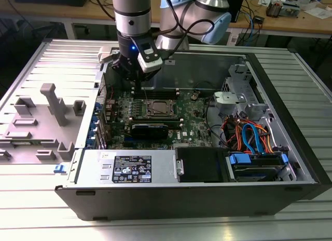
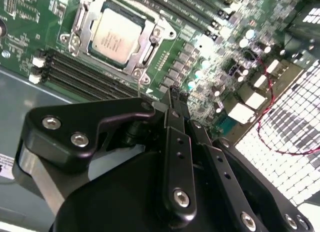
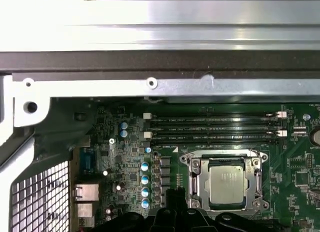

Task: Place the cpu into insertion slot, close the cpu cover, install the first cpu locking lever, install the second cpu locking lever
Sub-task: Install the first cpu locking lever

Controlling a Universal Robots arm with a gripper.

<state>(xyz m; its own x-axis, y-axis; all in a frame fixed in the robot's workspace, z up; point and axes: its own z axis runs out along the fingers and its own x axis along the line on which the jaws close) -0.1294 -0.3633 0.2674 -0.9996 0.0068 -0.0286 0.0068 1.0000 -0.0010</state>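
One silver power-supply box lies nearest in the exterior view, along the front wall of the open computer case, at about six o'clock from the green motherboard. Beyond it, mid-board, the cpu sits in the insertion slot. In both wrist views its dull metal top shows through the cutout of the cpu cover, which lies flat around it, with long black memory slots just beside the socket. Farther back in the exterior view, the gripper hangs over the board. The cpu lies at about four o'clock from it, near but apart. In the second wrist view the black fingers meet tip to tip with nothing between them. The grey arm rises at twelve o'clock from the gripper.
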